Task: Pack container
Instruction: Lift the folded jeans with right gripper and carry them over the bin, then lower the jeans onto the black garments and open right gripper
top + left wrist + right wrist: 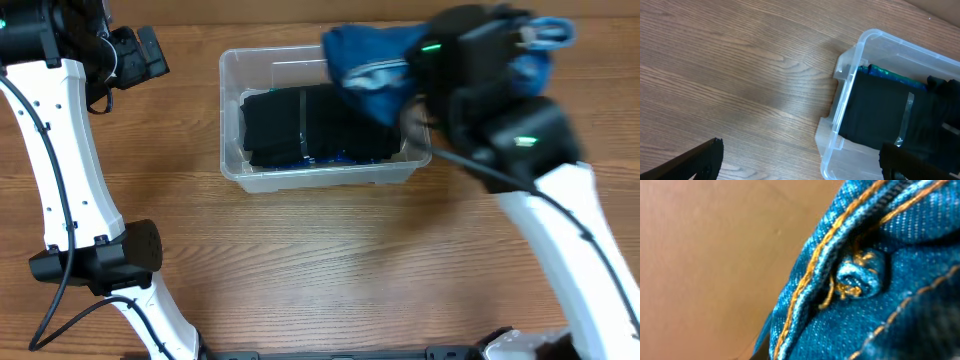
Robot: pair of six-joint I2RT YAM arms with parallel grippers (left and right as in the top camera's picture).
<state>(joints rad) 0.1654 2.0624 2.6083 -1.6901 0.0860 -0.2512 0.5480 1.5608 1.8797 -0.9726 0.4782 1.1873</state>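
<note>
On the wooden table [300,270], far of centre, sits the clear container [330,178] with folded black clothing [300,125] inside. Denim jeans [370,60] hang bunched over its far right corner, held by the right gripper [418,92], fingers buried in cloth. Left of the container, the left gripper [155,52] hovers spread wide, holding nothing.

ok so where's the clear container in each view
overhead: top centre, the clear container, its right end under the blue denim garment.
left wrist: right side, one rounded corner and wall of the container.
right wrist: not in it; denim fills most of the frame.
shared landmark: folded black garment inside it, in overhead and left wrist.
</note>
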